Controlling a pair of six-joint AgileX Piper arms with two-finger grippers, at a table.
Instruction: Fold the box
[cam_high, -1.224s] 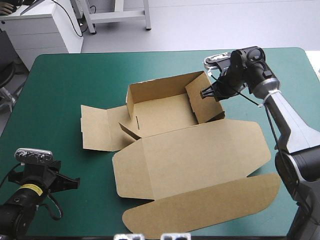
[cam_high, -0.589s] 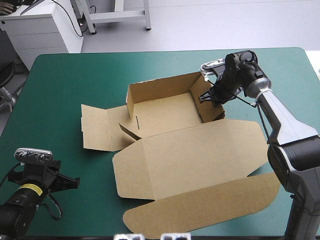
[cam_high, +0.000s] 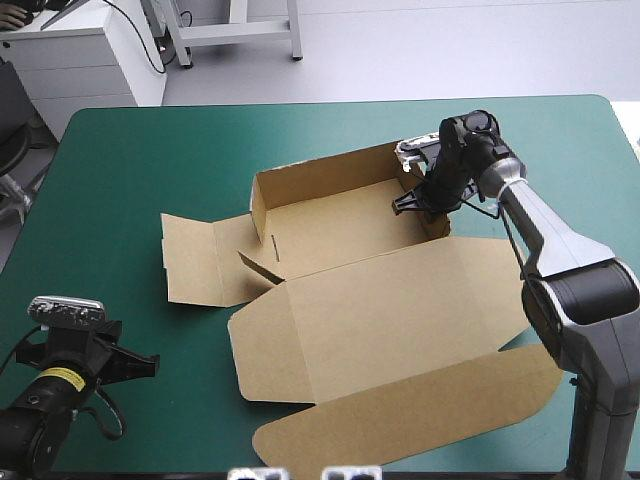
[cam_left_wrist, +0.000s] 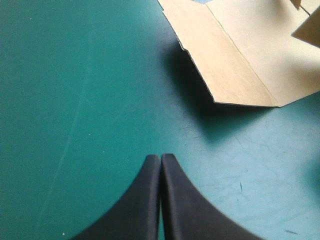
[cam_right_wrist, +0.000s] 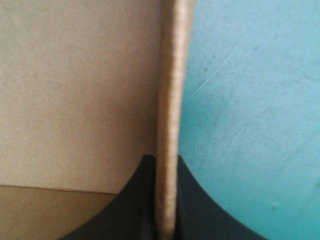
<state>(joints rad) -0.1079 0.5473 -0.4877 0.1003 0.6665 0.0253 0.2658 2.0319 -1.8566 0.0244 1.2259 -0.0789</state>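
The table (cam_high: 598, 104) carries a teal-green cover (cam_high: 130, 150), and the brown box (cam_high: 330, 235) lies on it around the middle, reaching toward the near right corner. It is partly raised. Its largest part, the lid (cam_high: 390, 310), lies flat on the cover on the near side of the tray, and a long rounded tuck flap (cam_high: 420, 410) runs on from it toward the near edge. The tray floor lies beyond the lid, with the far wall (cam_high: 320, 175) standing upright along its back. On the left, a side flap (cam_high: 195, 260) sticks out a little above the cover, and a small tab (cam_high: 258, 268) stands tilted at the tray's near left corner. The right wall (cam_high: 441, 224) stands upright.

The right arm reaches in from the table's right side, and the right gripper (cam_high: 418, 200) sits at the top of that right wall. In the right wrist view its black fingers (cam_right_wrist: 131, 200) are pinched on the wall's edge, the strip of board running straight up between them. The brown inner face of the box lies to one side of the board and bare cover to the other.

The left gripper (cam_high: 150, 362) hovers near the table's near left corner, well apart from the box. In its own view the two fingers are pressed together into one point and hold nothing. Bare cover lies under and ahead of them, and a corner of the box shows farther ahead and off to one side.
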